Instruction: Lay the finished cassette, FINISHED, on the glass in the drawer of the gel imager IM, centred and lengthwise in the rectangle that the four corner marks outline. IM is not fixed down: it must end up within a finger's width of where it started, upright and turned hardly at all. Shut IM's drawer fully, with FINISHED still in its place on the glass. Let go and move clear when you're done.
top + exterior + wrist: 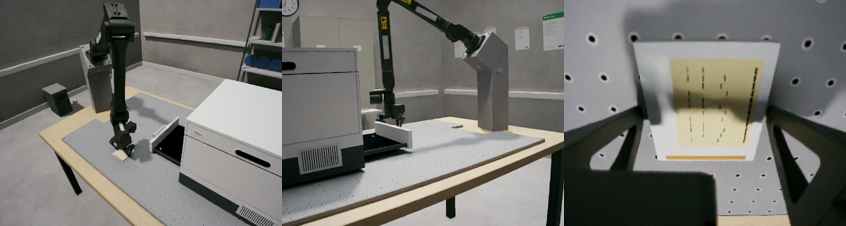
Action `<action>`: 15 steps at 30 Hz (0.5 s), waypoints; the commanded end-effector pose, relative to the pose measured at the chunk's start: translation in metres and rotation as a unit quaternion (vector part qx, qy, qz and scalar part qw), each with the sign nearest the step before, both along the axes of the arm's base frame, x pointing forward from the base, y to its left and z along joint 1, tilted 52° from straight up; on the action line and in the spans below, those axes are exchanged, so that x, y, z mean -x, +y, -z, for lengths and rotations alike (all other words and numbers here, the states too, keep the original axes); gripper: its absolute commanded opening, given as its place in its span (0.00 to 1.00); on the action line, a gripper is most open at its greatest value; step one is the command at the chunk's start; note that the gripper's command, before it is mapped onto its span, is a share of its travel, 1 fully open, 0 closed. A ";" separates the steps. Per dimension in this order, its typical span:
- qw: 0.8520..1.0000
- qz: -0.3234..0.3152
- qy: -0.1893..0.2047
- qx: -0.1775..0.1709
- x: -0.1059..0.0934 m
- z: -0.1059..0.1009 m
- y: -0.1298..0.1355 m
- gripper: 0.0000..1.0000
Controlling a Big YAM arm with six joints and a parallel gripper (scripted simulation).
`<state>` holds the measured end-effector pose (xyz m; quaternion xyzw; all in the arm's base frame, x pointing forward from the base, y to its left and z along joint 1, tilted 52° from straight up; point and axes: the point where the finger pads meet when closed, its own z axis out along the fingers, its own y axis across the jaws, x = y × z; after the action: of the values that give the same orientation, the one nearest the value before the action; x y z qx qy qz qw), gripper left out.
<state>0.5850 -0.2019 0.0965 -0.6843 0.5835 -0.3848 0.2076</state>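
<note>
The finished cassette (120,155) lies flat on the perforated mat, left of the imager's drawer. In the wrist view it (706,100) is a white plate with a yellow gel window, dark band lines and an orange stripe at its near edge. My gripper (122,149) is low over it and open, with one finger at each long side of the cassette (706,114). In the exterior view the fingertips (390,123) are partly hidden behind the drawer front (393,133). The imager IM (235,140) stands at the right with its drawer (171,145) pulled out and its dark glass showing.
The white drawer front (163,133) stands just right of the gripper. The arm's grey pedestal (96,77) is at the table's far corner. The table's front edge runs in front of the cassette. A black box (57,98) sits on the floor, and shelves (265,37) stand at the back right.
</note>
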 end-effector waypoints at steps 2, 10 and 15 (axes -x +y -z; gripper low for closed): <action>1.000 0.001 -0.004 0.001 -0.001 -0.004 0.000 0.94; 1.000 0.001 -0.004 0.001 -0.001 -0.004 0.000 0.78; 1.000 0.001 -0.004 0.001 -0.001 -0.004 0.000 0.78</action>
<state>0.5849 -0.2019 0.0961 -0.6844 0.5836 -0.3845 0.2075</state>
